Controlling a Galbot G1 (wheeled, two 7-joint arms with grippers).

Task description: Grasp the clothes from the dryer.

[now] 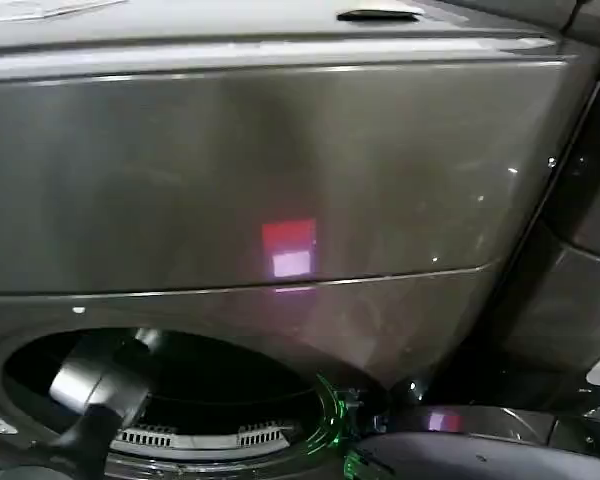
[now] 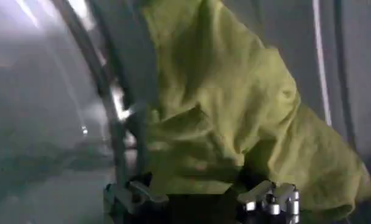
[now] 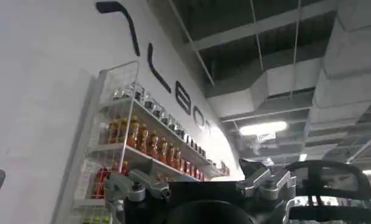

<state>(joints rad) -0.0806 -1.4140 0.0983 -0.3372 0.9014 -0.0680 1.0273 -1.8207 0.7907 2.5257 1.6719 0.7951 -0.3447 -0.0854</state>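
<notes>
The dryer fills the head view with its dark bronze-grey front, and its round porthole opens at the lower left. My left arm reaches into that porthole. Inside, the clothes, a wrinkled yellow-green cloth, hang right in front of my left gripper. Its fingers are spread wide, open, and the cloth's lower edge lies between them. My right gripper is away from the dryer, pointing up into the room, open and holding nothing.
The dryer's round door stands open at the lower right of the head view. A second dark machine sits close on the right. The porthole rim runs close beside the cloth. A wire shelf of bottles hangs on a white wall.
</notes>
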